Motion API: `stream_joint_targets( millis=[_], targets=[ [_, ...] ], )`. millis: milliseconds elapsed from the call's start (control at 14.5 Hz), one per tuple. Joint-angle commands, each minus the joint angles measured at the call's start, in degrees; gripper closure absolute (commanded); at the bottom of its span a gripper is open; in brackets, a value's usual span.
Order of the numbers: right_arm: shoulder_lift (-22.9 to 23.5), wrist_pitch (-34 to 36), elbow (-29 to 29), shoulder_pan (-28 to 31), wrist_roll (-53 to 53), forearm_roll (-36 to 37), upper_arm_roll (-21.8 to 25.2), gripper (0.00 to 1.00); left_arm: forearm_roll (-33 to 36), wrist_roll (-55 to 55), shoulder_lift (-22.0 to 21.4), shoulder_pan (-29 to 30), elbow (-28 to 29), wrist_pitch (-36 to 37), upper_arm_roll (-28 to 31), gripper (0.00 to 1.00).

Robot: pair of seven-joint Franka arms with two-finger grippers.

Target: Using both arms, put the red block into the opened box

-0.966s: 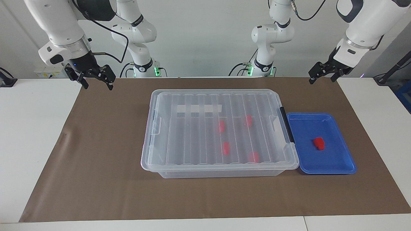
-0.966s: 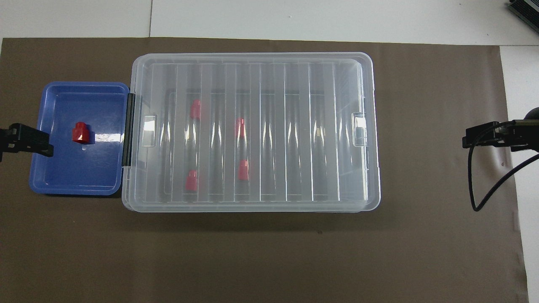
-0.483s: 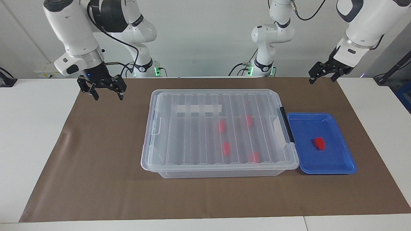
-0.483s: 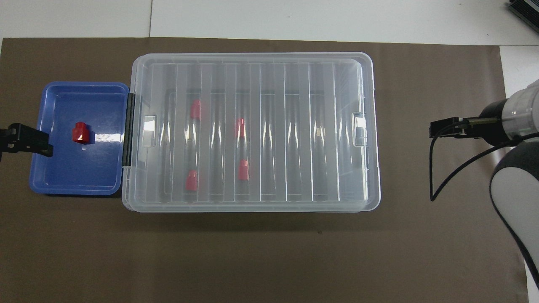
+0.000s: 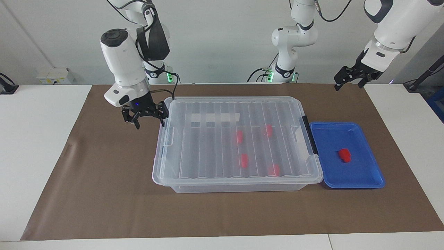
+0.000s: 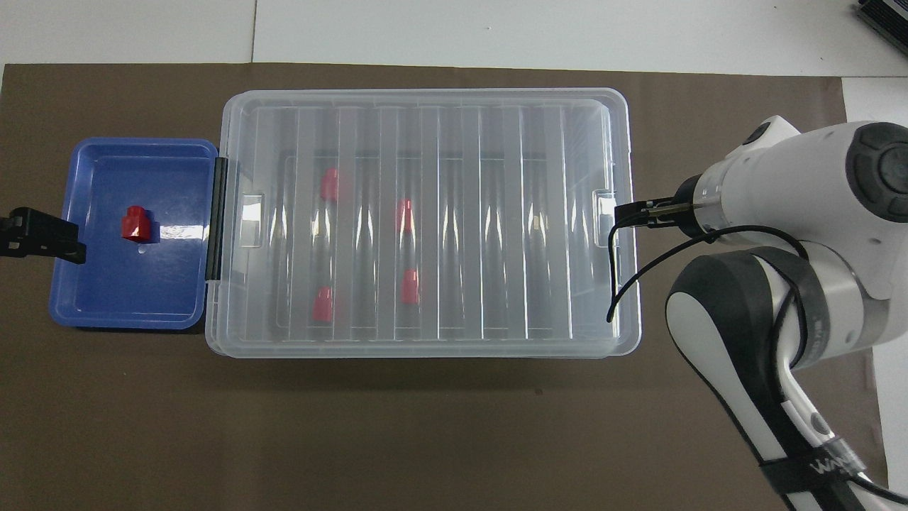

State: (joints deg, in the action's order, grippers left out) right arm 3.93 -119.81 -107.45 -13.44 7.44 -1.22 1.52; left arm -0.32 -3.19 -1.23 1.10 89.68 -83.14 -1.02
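— Black fingers on the right gripper (image 5: 150, 122) are spread apart with nothing between them. It hangs in the air over the brown mat (image 5: 104, 173), just off the end of the box (image 5: 236, 180) that lies toward the right arm's end of the table.

— Touching the box?

— From the facing view one fingertip sits right at the lid's (image 5: 215, 146) edge, but I can't tell whether it touches. From overhead the gripper itself shows at the box's edge.

— And the other one?

— The left gripper (image 5: 348, 83) waits up in the air over the corner of the mat at its own arm's end, jaws parted, holding nothing. In the overhead view only its black tip (image 6: 42, 236) shows, at the outer edge of the blue tray (image 6: 128, 305).

— Where's the red block?

— The red block (image 5: 344, 155) lies loose in that shallow blue tray, roughly mid-tray, well apart from both grippers. The tray sits just beside the box, against its end with the black latch (image 5: 309, 134).

— Is the box open?

— No, the ribbed clear lid is on it. Four more red blocks (image 5: 244, 160) show blurred through the lid, inside the box, in the half toward the tray. A white tape strip (image 5: 215, 117) also shows on the side nearer the robots.
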Motion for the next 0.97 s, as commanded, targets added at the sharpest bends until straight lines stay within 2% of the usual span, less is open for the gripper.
stream_joint_targets(
  millis=[0, 138, 897],
  targets=[
    [1.61, -2.18, -1.18, -0.1, 0.29, -0.71, -0.29, 0.0, 0.76, -0.06, -0.79, 1.27, 0.58, -1.93, -0.48, 0.0],
    [1.61, -3.59, -2.59, -0.09, -0.06, -0.71, -0.29, 0.0, 0.76, -0.5, -0.7, 1.45, 0.58, -2.99, -0.39, 0.0],
    [1.61, -2.72, -2.68, 4.64, -4.54, 0.52, -0.03, 0.0, 0.76, 0.03, -0.62, 2.42, 0.93, -5.54, -0.39, 0.0]
  ],
)
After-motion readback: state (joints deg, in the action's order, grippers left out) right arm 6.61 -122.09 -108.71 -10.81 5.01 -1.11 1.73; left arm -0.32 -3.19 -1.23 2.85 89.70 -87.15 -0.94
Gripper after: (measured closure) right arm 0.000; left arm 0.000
